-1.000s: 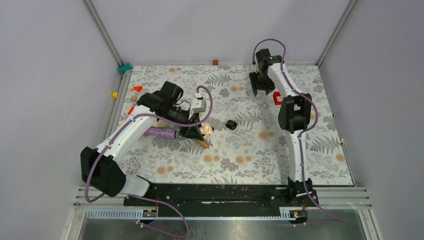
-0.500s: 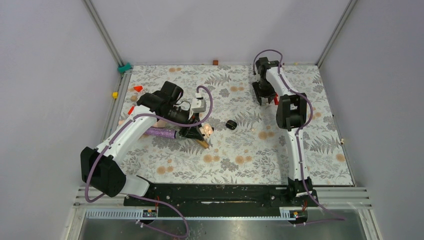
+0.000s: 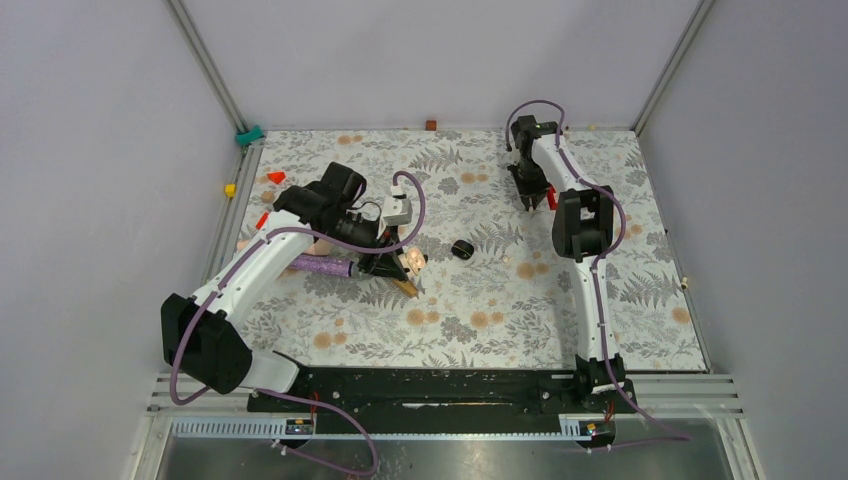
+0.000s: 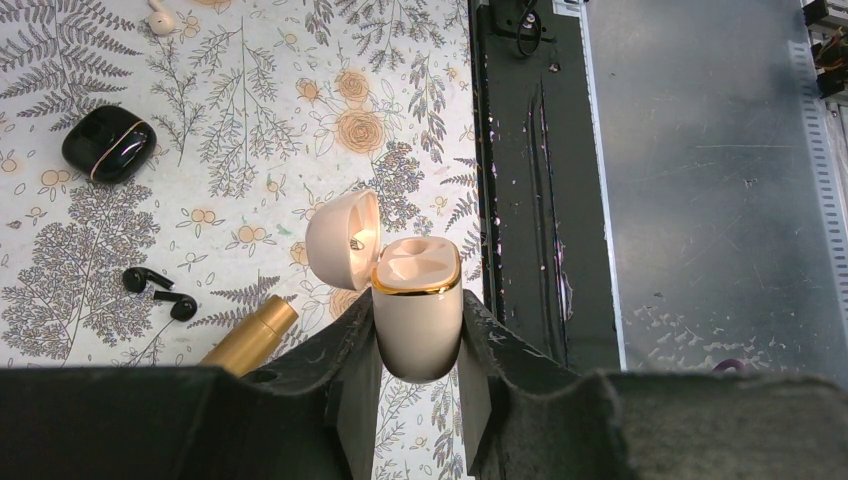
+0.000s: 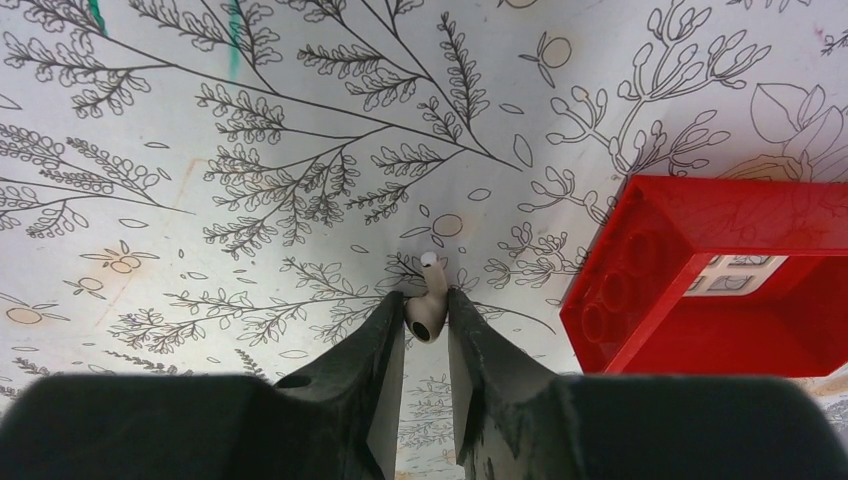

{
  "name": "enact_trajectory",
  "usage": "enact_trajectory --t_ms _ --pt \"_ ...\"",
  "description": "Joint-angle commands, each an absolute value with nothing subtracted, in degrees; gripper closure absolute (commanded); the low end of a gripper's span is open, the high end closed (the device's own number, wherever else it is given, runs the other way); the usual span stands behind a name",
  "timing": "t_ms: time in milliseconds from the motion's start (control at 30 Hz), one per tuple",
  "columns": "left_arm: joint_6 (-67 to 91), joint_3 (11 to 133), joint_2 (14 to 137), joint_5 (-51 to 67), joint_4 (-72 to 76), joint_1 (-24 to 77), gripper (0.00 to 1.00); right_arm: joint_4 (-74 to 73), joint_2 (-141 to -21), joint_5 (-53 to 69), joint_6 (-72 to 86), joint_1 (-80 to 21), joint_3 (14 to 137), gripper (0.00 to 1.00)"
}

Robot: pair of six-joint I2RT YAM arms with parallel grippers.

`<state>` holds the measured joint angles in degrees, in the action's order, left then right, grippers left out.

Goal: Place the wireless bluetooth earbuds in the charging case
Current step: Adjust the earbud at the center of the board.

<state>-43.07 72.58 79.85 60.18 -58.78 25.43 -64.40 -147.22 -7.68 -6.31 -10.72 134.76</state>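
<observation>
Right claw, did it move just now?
Yes. The right claw slid toward the arm bases, ending beside the red block, and closed on a cream earbud.

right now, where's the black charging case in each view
Top external: charging case mid-table, just right of the left gripper.
Left wrist: charging case upper left, above the black earbuds.
Right wrist: not in it.
Shared landmark: the open cream case held by the left gripper, in the top and left wrist views; the floral cloth in all three.
</observation>
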Motion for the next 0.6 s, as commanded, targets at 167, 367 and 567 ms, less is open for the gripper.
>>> enact_trajectory --t_ms 167,367,567 --pt "-44.29 72.42 78.58 62.73 -57.45 25.08 1.0 -65.44 -140.2 -1.93 -7.61 -11.88 129.91 0.75" --pt "-44.42 72.42 78.67 62.76 -57.47 25.07 1.0 -58.13 -131.07 -2.71 -12.36 -18.74 115.81 0.74" --pt "-44.43 72.18 78.03 63.05 -57.45 24.45 1.0 -54.31 -129.7 -5.32 -15.56 -24.41 108.66 0.72"
